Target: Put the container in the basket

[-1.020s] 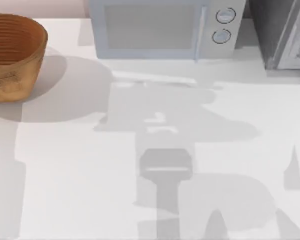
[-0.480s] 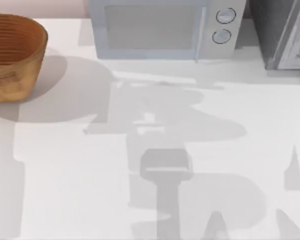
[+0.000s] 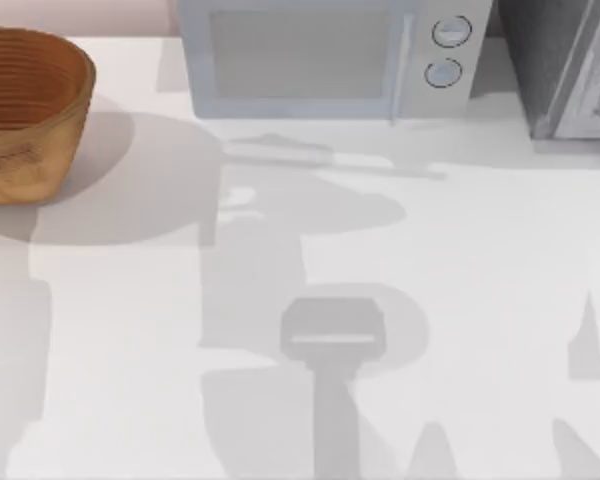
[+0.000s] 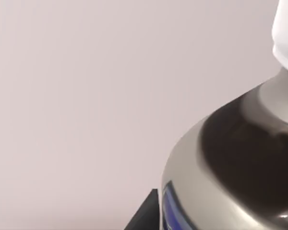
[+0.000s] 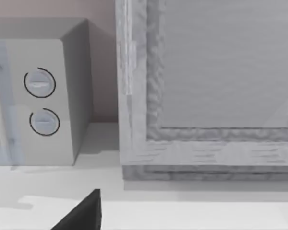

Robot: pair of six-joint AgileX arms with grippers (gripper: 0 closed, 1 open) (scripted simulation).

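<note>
Standing on the surface (image 3: 460,260): the basket (image 3: 25,110), at the far left of the top view near the back edge, upright, its wide rim open upward and its ribbed orange-brown wall facing the camera.
Container (image 4: 230,158): up close in the left wrist view, with a pale pink wall behind it; the silver neck, the mostly dark shoulder and a strip of blue on the label band show, and the white cap (image 4: 287,33) sits at the edge of the picture.
Left claw (image 4: 201,215): clenched on the container, with one dark finger (image 4: 146,218) lying against the bottle's silver side.
Right claw (image 5: 81,215): a dark tip of it shows in the right wrist view, low over the white surface; whether it is released or clenched I cannot tell.
Microwave (image 3: 320,60): at the back of the surface in the middle, its door shut, two round dials (image 3: 446,50) on its right side.
Grey framed panel (image 5: 206,86): just right of the microwave, standing at the back of the surface.
Shadows (image 3: 330,340): grey arm shapes spread across the middle of the surface.
</note>
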